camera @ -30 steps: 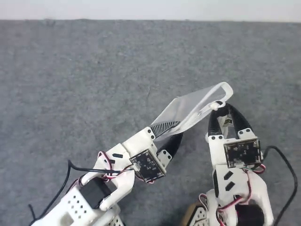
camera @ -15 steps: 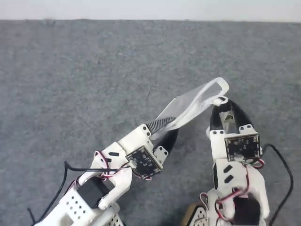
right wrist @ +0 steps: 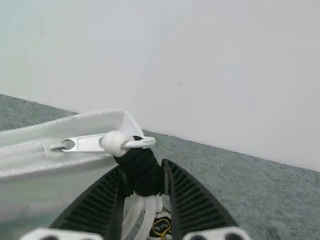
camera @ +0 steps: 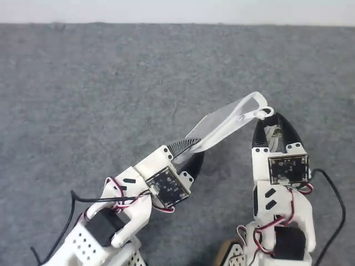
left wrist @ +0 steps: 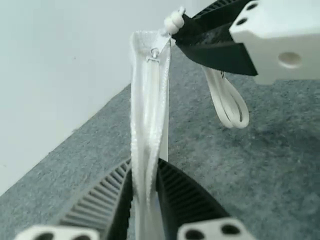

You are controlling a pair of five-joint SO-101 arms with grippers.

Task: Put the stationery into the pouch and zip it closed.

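While strung above table (camera: pixel 83 83), toward its near edge: pouch (camera: pixel 222 124), likely limp, light; left gripper (camera: pixel 190 153) clamping one end, right gripper (camera: pixel 270 118) pinching pull cord (right wrist: pixel 141 175).

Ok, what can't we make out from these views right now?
Pouch contents: high view, the frosted wall is nearly edge-on; whether stationery is inside cannot be told.
Zip end at the left gripper: left wrist view, covered by its fingers and cut off by the frame edge.
Cord: right wrist view, where the right gripper pinches it is hidden between its fingers.
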